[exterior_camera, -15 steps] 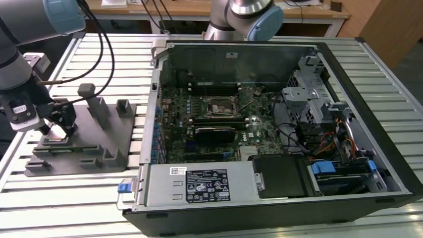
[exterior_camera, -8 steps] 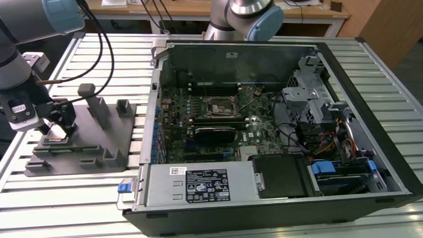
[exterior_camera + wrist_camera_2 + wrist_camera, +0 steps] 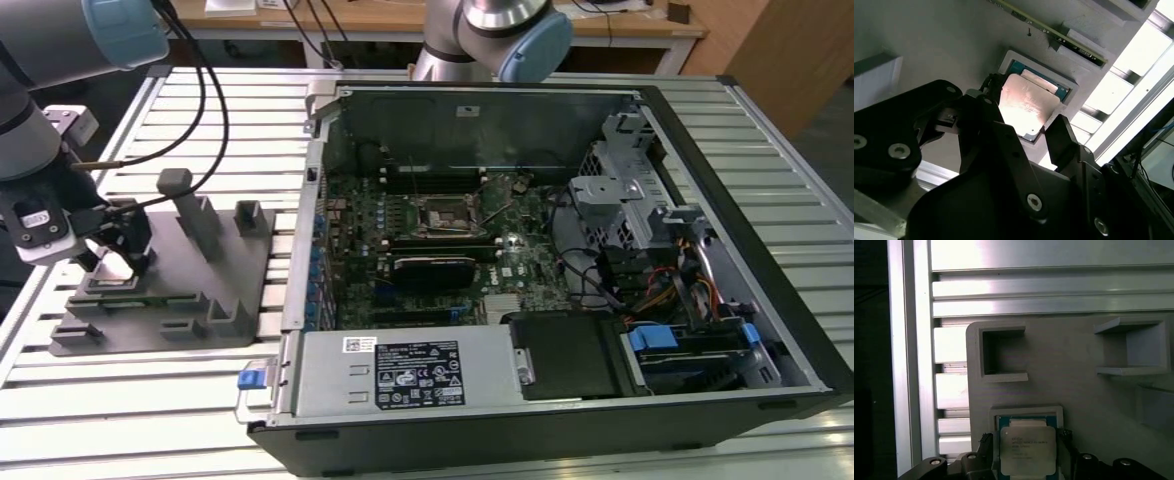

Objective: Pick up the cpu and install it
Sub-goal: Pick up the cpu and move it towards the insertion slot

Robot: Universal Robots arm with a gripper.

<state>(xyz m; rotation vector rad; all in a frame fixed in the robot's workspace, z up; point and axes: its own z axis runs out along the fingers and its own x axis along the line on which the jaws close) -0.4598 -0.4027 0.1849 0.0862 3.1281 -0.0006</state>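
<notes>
The cpu (image 3: 1028, 450) lies flat, shiny metal top up, in a shallow square recess of the grey fixture block (image 3: 174, 290), and from what I can see in both wrist views it sits level in that recess. The gripper (image 3: 1026, 440) is down over it, its black body straddling the chip from two opposite sides. I cannot tell whether it is clamped on the chip's edges or only standing around them. In the second wrist view the silver lid glares under the light, with the green border of the cpu showing along the far edges. In the exterior view the arm (image 3: 40, 110) stands at the exterior view's left with the gripper low over the far left part of the fixture, beside its upright posts (image 3: 180, 200). The fixture rests on the slatted aluminium table (image 3: 134, 400), just beside the open computer case (image 3: 747, 200). Inside the case, the motherboard (image 3: 521, 240) lies flat and its black socket (image 3: 442, 213) is well apart from the gripper
</notes>
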